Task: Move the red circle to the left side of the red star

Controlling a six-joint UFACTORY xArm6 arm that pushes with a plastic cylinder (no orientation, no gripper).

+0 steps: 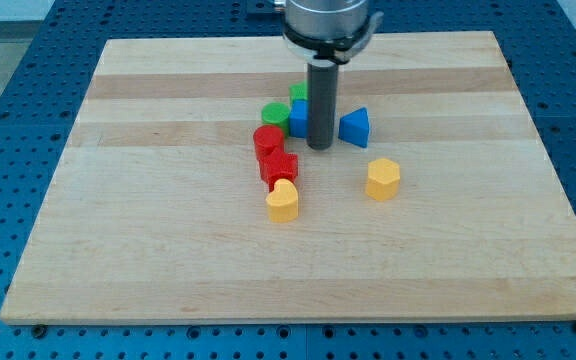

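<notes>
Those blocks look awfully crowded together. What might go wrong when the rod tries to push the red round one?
My tip sits right of the cluster, between the blue cube and blue triangle.

1. The red circle touches the red star, so a push may drag the star too.
2. The green circle is close by and may get knocked.
3. The yellow heart sits against the star and could shift.

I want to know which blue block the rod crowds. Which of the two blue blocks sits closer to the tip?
The blue block on the left of my tip, touching the rod; the blue triangle on the right stands apart.
</notes>
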